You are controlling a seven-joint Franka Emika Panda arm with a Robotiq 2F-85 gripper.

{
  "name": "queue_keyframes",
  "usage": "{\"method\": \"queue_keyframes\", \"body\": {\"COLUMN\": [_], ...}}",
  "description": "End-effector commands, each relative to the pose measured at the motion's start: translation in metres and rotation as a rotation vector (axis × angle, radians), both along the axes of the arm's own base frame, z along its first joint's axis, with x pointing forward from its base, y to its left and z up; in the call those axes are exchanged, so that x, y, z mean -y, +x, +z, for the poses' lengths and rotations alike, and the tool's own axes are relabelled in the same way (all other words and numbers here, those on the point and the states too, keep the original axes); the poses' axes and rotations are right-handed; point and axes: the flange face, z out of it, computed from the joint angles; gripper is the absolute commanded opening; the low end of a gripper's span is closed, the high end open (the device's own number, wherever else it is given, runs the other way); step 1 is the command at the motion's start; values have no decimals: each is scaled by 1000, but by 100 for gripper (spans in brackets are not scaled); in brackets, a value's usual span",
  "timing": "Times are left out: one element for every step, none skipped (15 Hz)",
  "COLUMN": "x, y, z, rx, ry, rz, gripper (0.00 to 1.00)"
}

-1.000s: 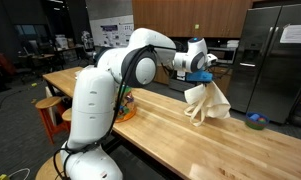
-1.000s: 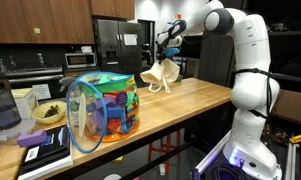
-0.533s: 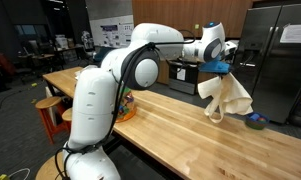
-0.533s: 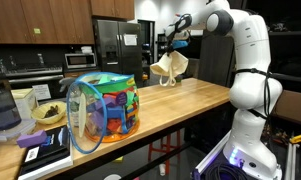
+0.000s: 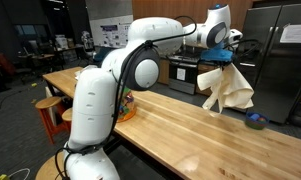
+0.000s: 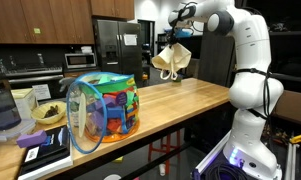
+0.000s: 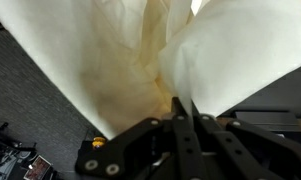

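Observation:
My gripper (image 5: 223,50) is shut on a cream-coloured cloth (image 5: 227,88) and holds it high above the far end of the long wooden table (image 5: 170,125). The cloth hangs free in folds, clear of the tabletop. In another exterior view the gripper (image 6: 176,38) holds the cloth (image 6: 171,61) well above the table (image 6: 180,98). In the wrist view the closed fingers (image 7: 182,108) pinch the cloth (image 7: 140,50), which fills most of the picture.
A colourful mesh basket (image 6: 103,108) full of toys stands on the table, with a bowl (image 6: 48,113) and a book (image 6: 45,145) beside it. A small blue bowl (image 5: 255,121) sits near the table's far end. A steel fridge stands behind.
The gripper has lifted the cloth up off the table and carried it toward the far end; the cloth now hangs free in the air.

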Motion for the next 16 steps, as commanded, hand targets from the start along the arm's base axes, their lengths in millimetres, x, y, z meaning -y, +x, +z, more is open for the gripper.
{"method": "queue_keyframes", "body": {"x": [-23, -31, -42, -52, -65, -79, -95, -109, -124, -143, -161, -178, -199, -217, -238, -260], "y": [5, 5, 5, 6, 7, 9, 12, 14, 17, 18, 21, 24, 27, 29, 30, 31], "z": [0, -2, -3, -4, -4, -3, -1, 2, 5, 11, 16, 20, 24, 27, 30, 34], "rx": [-10, -16, -22, -25, -27, -28, -27, -26, -23, -16, -9, -3, 3, 8, 15, 22], "ry": [-5, -7, -14, -18, -20, -26, -30, -36, -41, -48, -55, -60, -67, -72, -74, -77], "rz": [26, 36, 51, 65, 84, 105, 128, 149, 171, 202, 231, 260, 300, 330, 369, 409], "gripper": [1, 1, 1, 1, 1, 1, 1, 1, 1, 1, 1, 1, 1, 1, 1, 1]}}
